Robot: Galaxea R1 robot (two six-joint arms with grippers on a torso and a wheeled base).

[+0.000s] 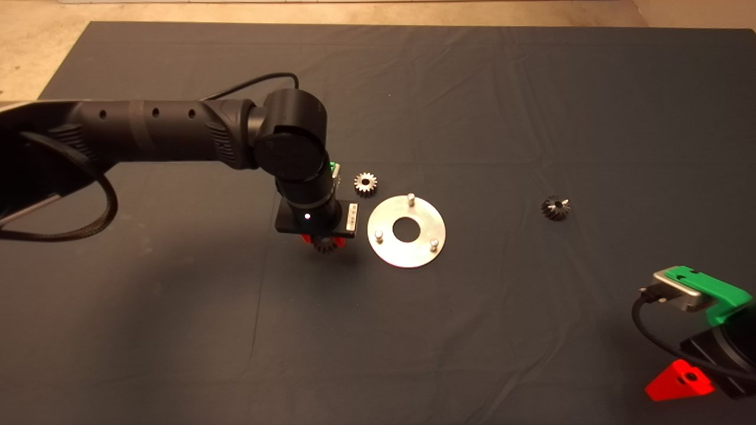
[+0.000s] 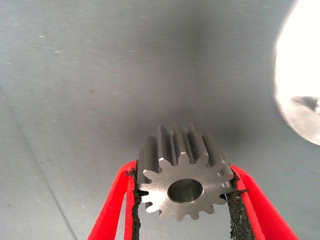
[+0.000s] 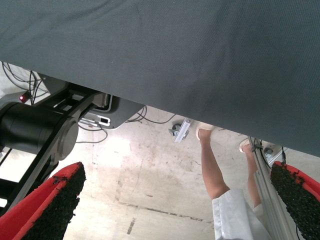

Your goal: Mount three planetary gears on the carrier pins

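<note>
The shiny round disc [image 1: 406, 230] lies mid-mat with three bare carrier pins: far [image 1: 411, 199], near left [image 1: 378, 236], near right [image 1: 433, 243]. My left gripper [image 1: 323, 242] hangs just left of the disc, shut on a planetary gear [image 2: 184, 186] held between its pads; the gear peeks out below the wrist in the head view [image 1: 325, 245]. The disc's bright edge shows in the left wrist view [image 2: 300, 85]. A second gear [image 1: 365, 184] lies flat beyond the disc's left rim. A third gear [image 1: 555, 208] lies tilted to the right. My right gripper [image 1: 679, 381] is parked open at the lower right.
The dark mat [image 1: 531, 106] covers the table, with wrinkles. The left arm's black body [image 1: 177, 133] spans in from the left edge. In the right wrist view a person's legs [image 3: 215, 170] and a robot base [image 3: 45, 130] show past the mat's edge.
</note>
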